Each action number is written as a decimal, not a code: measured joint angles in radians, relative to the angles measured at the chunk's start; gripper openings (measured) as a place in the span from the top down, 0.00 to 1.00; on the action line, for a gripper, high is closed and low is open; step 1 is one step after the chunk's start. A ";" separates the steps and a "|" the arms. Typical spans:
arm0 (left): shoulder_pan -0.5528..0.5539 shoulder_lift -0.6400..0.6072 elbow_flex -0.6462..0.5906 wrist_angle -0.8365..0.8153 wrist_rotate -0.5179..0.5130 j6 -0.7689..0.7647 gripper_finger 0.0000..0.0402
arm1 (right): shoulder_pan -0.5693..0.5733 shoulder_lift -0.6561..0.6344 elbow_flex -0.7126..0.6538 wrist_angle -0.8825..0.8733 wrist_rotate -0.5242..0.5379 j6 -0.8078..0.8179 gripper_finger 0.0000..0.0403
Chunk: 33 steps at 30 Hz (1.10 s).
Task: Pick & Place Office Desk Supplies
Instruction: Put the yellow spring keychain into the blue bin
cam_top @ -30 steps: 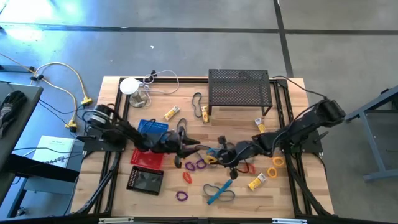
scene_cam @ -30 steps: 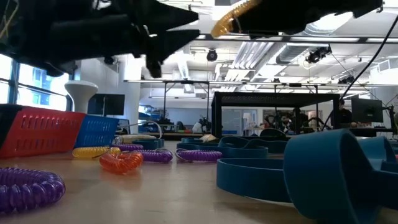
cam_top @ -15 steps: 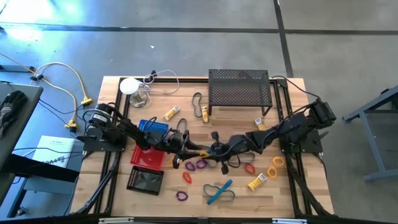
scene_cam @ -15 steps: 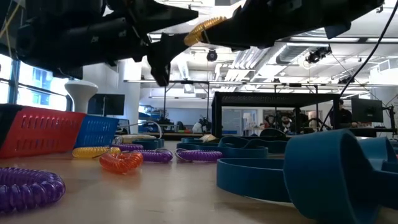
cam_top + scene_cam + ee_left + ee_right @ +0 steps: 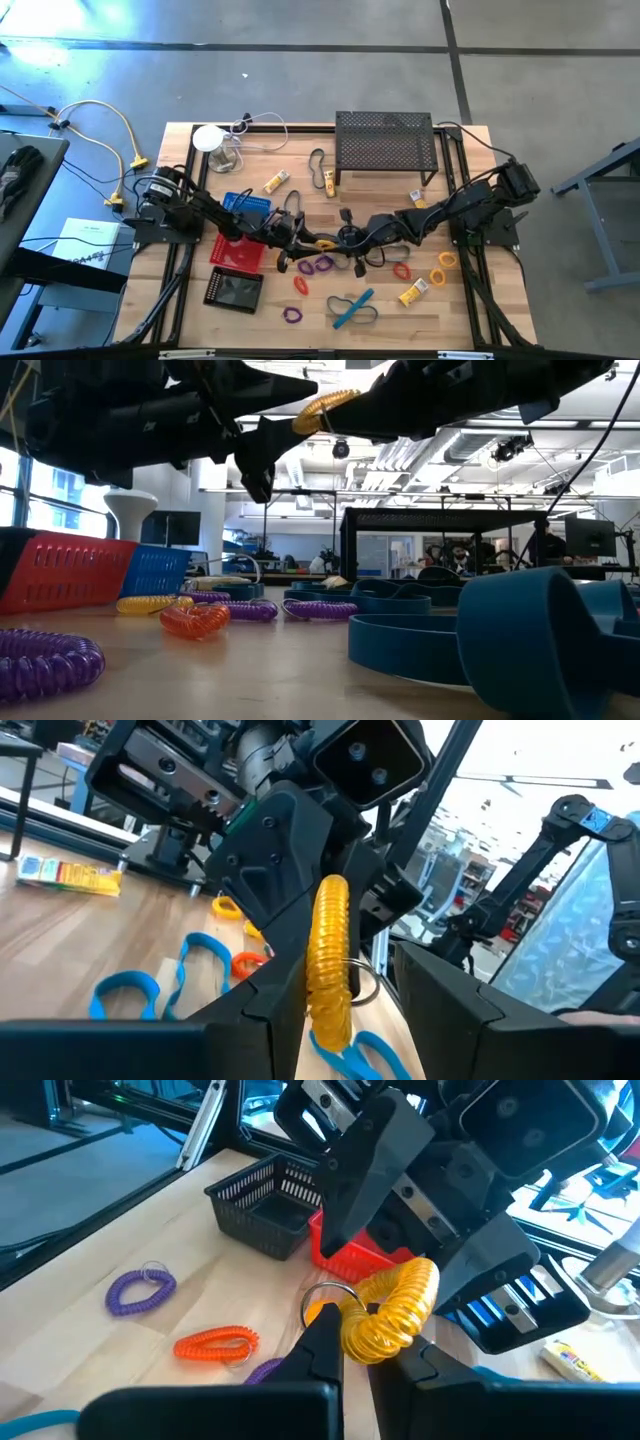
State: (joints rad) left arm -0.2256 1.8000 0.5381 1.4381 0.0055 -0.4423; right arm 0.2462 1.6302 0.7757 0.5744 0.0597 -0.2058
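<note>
A yellow coil ring [image 5: 390, 1315] with a small metal ring [image 5: 325, 1295] on it hangs above the middle of the table [image 5: 470, 320], and my right gripper [image 5: 370, 1338] is shut on it. My left gripper [image 5: 335, 1020] faces it from the table's left, open, one finger on each side of the coil's free end [image 5: 328, 935]. In the high view the two grippers meet at the coil [image 5: 324, 243]. Purple coils [image 5: 318, 265], an orange coil [image 5: 300, 285], blue loops [image 5: 352, 308] and a yellow-white tube [image 5: 412, 293] lie flat on the wood. My right gripper pinches the yellow coil between its two fingers at the end beside the metal ring [image 5: 352, 1325]. The fingers come almost level from the table's right. The coil is lifted clear and sticks out past the fingertips [image 5: 325, 405]. My left gripper: whether a finger touches the coil, I cannot tell.
Red [image 5: 236, 252], blue [image 5: 245, 206] and black [image 5: 232, 290] baskets sit at the left, under the left arm. A black mesh shelf [image 5: 386, 145] stands at the far edge. A white round device [image 5: 210, 138] with a cable is at the far left.
My right gripper has carried the yellow coil toward the table's left and slightly down, up to my left gripper. The left gripper has stayed in place and rolled its wrist. The coil's free end now lies between the left fingers.
</note>
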 joint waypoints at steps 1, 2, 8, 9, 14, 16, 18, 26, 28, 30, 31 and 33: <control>0.000 0.000 0.000 -0.002 0.000 0.000 0.63 | 0.000 0.000 0.000 -0.001 0.000 0.000 0.96; 0.000 0.000 0.000 -0.005 0.000 0.000 0.64 | 0.000 0.000 0.000 0.000 0.000 0.000 0.96; 0.000 0.000 0.000 -0.034 -0.004 0.008 0.81 | 0.000 0.000 0.000 -0.004 -0.006 0.000 0.96; 0.000 0.000 0.000 -0.034 -0.004 0.009 0.86 | 0.000 -0.001 0.000 -0.011 -0.006 0.000 0.96; 0.000 0.000 0.000 -0.034 -0.003 0.029 0.96 | 0.003 -0.001 0.000 -0.054 -0.006 0.023 0.94; 0.000 0.000 0.000 -0.034 -0.003 0.027 0.96 | 0.009 -0.001 0.000 -0.054 0.013 0.024 0.91; 0.000 0.000 0.000 -0.033 -0.003 0.026 0.96 | 0.021 -0.001 0.000 -0.056 0.045 0.031 0.85; 0.000 -0.110 0.000 -0.301 0.003 -0.077 0.97 | 0.095 -0.001 0.000 -0.103 0.305 0.105 0.52; 0.000 -0.188 0.000 -0.446 -0.011 -0.074 0.97 | 0.115 -0.001 0.000 -0.107 0.360 0.105 0.45; -0.010 -0.280 0.001 -0.606 -0.040 -0.071 0.97 | 0.133 -0.005 0.000 -0.109 0.407 0.100 0.40; -0.016 -0.332 0.001 -0.693 -0.067 -0.070 0.97 | 0.140 -0.009 0.000 -0.109 0.430 0.092 0.38; -0.033 -0.435 0.002 -0.877 -0.133 -0.048 0.97 | 0.153 -0.015 0.000 -0.107 0.474 0.070 0.35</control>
State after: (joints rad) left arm -0.2589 1.3652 0.5396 0.5611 -0.1277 -0.4898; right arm 0.3990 1.6148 0.7757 0.4677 0.5336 -0.1356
